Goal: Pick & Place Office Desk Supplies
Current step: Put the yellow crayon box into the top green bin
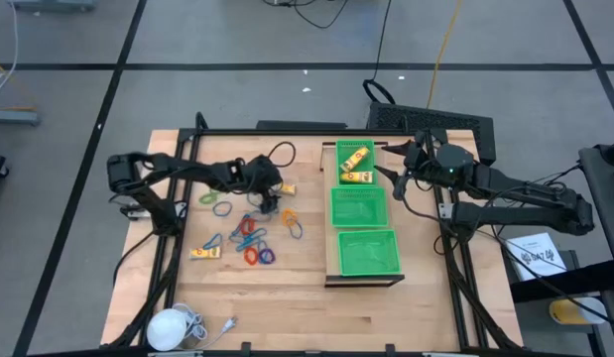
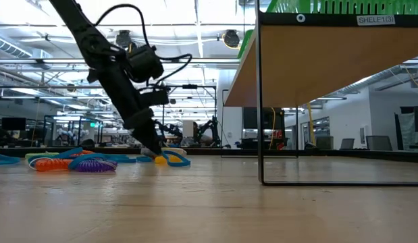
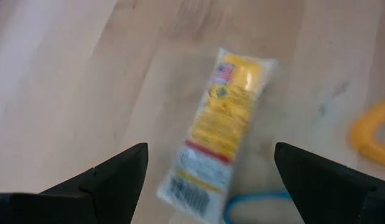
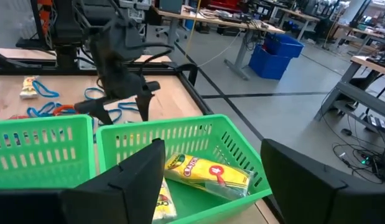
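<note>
My left gripper [image 1: 270,198] [image 3: 211,149] is open and slants down over a yellow packet [image 3: 220,124] [image 1: 284,188] that lies flat on the wooden table. One finger stands on each side of the packet. Coloured rings [image 1: 252,236] and blue clip-like pieces [image 1: 249,226] lie scattered nearer the table's front. A second yellow packet [image 1: 205,252] lies at their left. My right gripper [image 1: 391,151] [image 4: 212,146] is open just right of the far green basket [image 4: 180,140], where yellow packets [image 4: 208,174] [image 1: 354,164] lie.
Three green mesh baskets [image 1: 358,210] stand in a row on a metal-framed wooden shelf right of centre. A white round object with a cord [image 1: 173,325] lies at the near left corner. A blue ring [image 3: 257,199] and an orange ring [image 3: 372,134] lie close to the packet.
</note>
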Robot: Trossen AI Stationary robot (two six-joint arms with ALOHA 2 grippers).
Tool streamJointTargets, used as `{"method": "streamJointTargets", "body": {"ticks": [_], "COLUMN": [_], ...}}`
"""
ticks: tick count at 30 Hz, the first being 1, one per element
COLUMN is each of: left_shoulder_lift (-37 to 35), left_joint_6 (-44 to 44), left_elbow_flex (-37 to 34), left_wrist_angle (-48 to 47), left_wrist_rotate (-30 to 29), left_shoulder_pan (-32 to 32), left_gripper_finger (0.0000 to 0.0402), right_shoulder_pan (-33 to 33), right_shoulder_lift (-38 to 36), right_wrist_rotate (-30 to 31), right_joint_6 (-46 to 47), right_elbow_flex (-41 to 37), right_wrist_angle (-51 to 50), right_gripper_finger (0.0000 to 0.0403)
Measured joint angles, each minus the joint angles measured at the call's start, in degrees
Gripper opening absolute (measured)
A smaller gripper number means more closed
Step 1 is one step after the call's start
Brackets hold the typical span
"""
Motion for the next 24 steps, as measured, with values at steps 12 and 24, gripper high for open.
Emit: {"method": "streamJointTargets", "body": {"ticks": [12,24], "left_shoulder_lift": [3.16,3.47], "left_joint_6": [-0.23,-6.32], "left_elbow_flex": [0.22,0.0], "left_wrist_angle": [-0.65,2.5], "left_wrist_rotate": [2.88,4.85], "left_shoulder_pan": [1.69,1.46], "left_gripper_finger": [0.0346,0.019], "right_shoulder_pan": [0.02,0.02], "right_shoulder_lift": [0.03,0.04], "right_wrist_rotate": [-0.1,-3.05], "right_joint_6": [1.06,2.0], "right_elbow_flex": [0.0,-5.39], "right_wrist_angle": [-1.56,4.17], "right_gripper_finger": [0.0237,0.0232]}}
